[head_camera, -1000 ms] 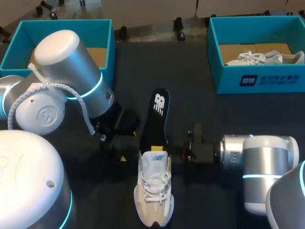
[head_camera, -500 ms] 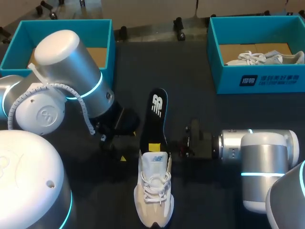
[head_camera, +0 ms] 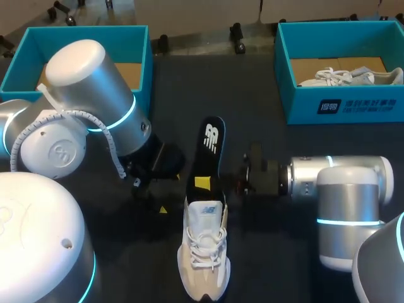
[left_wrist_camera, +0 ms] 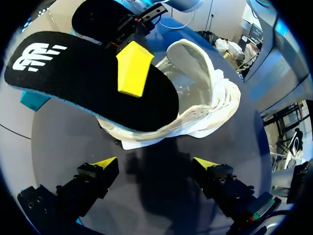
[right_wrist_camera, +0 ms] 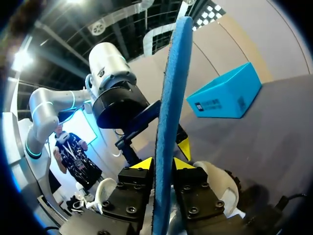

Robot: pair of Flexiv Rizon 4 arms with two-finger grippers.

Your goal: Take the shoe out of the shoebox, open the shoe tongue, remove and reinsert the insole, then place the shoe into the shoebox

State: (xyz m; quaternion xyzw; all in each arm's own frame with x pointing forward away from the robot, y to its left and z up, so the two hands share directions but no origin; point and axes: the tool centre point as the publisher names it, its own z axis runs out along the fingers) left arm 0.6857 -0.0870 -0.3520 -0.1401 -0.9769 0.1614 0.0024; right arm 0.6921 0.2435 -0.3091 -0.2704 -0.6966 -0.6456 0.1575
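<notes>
A white sneaker [head_camera: 203,252] lies on the dark table, toe toward the front edge. Its black insole [head_camera: 209,154] sticks out of the shoe's opening, slanting up and away. My right gripper [head_camera: 202,184] comes in from the right and is shut on the insole near the shoe's opening. In the right wrist view the insole's blue edge [right_wrist_camera: 170,112] stands between the yellow tips of that gripper [right_wrist_camera: 164,163], with the sneaker [right_wrist_camera: 215,182] below. My left gripper [left_wrist_camera: 155,164] is open just left of the shoe; ahead of it are the insole [left_wrist_camera: 73,78] and the sneaker [left_wrist_camera: 208,100].
A teal shoebox [head_camera: 140,44] stands at the back left, partly behind my left arm [head_camera: 88,107]. A second teal shoebox [head_camera: 315,101] at the back right holds another white shoe [head_camera: 350,77]. Bare dark table lies between the boxes.
My right gripper has shifted slightly away from the sneaker along the insole, whose heel end has stayed about where it was. The left arm has not moved.
</notes>
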